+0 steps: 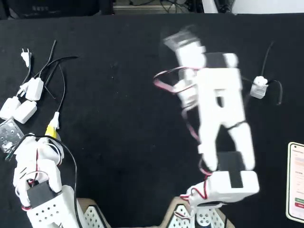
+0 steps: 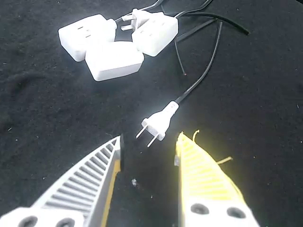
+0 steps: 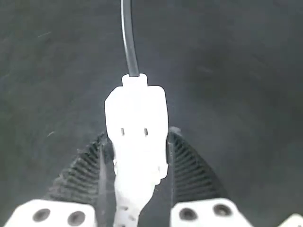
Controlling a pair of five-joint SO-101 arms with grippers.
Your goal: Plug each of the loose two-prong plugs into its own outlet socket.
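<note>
A loose white two-prong plug (image 2: 158, 124) on a black cord lies on the black table, prongs toward my left gripper (image 2: 150, 142). That gripper is open, its fingertips just short of the plug on either side. In the high view the plug (image 1: 56, 117) sits at the left gripper (image 1: 52, 126). Beyond it lie three white outlet sockets (image 2: 113, 60), one (image 2: 154, 30) with a plug at its side. My right gripper (image 3: 137, 139) is shut on a white corded socket (image 3: 137, 109) with two slots, above the table. It appears blurred in the high view (image 1: 183, 42).
Another loose plug (image 1: 24, 56) lies at the far left. A white socket block (image 1: 259, 87) with a black cord sits at the right. A phone (image 1: 295, 180) lies at the right edge. Black cords (image 1: 59, 71) tangle near the left sockets.
</note>
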